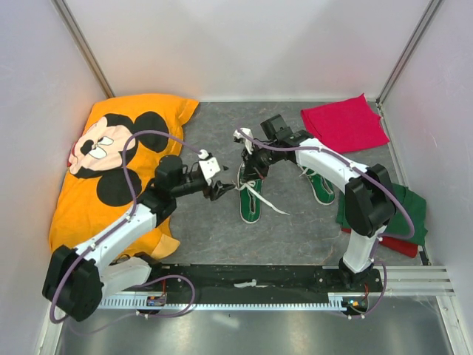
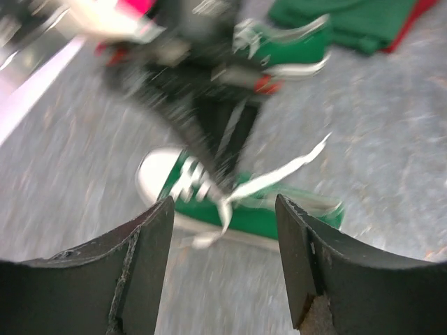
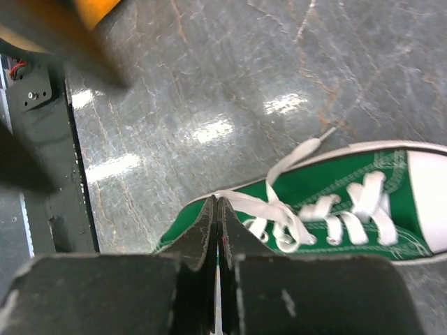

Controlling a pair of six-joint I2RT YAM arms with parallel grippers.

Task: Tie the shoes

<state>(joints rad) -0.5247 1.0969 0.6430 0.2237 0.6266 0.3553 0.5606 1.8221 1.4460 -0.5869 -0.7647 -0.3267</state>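
Observation:
Two small green shoes with white laces lie on the grey mat: one in the middle [image 1: 250, 200] and one further right [image 1: 321, 186]. My left gripper [image 1: 219, 191] hangs just left of the middle shoe. In the blurred left wrist view it [image 2: 223, 199] is open with nothing between its fingers, and the shoe [image 2: 265, 216] lies beyond them. My right gripper [image 1: 250, 160] is over the middle shoe's far end. In the right wrist view it [image 3: 218, 200] is shut on a white lace [image 3: 248, 201] leading into that shoe's [image 3: 363, 178] lacing. A loose lace end [image 1: 270, 204] trails right.
An orange Mickey Mouse pillow [image 1: 111, 163] fills the left side. A red cloth [image 1: 344, 122] lies at the back right. A folded green cloth [image 1: 408, 211] rests on a red one at the right wall. The black base rail [image 1: 251, 277] runs along the near edge.

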